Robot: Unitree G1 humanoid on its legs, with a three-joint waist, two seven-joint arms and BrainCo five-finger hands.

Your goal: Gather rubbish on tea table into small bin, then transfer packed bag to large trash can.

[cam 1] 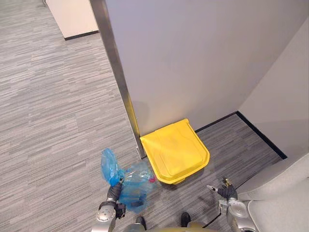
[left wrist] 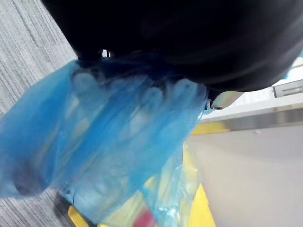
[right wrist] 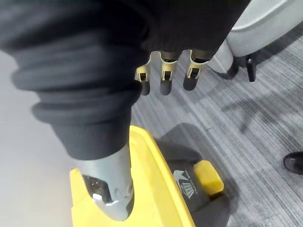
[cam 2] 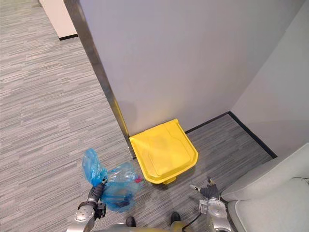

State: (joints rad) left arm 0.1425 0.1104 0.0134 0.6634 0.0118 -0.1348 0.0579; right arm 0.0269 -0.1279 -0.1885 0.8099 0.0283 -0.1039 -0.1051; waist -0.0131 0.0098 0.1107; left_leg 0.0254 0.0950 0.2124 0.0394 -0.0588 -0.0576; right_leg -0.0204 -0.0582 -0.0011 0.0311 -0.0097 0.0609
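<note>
The translucent blue plastic rubbish bag (cam 1: 137, 186) hangs just beside the yellow lidded plastic trash can (cam 1: 176, 150), at about 8 o'clock from it in the head view. It sits low over the grey striped carpet (cam 1: 58, 121). The left hand (cam 1: 114, 191) has its fingers closed round the gathered neck. The loose mouth flares up at 11 o'clock from the hand and the filled body bulges at 3 o'clock. In the left wrist view the film is draped over the fingers.

The bag looks light and soft, and scraps of red and yellow show through it. The thin film is probably slippery and easily torn, so the bunched neck is the sound place to hold it, not the belly.

The right hand (cam 1: 226, 191) hovers at 4 o'clock from the can. Its fingers (right wrist: 165, 80) are relaxed and hold nothing. The can's lid is down, and its yellow foot pedal (right wrist: 208, 177) shows at the base.
</note>
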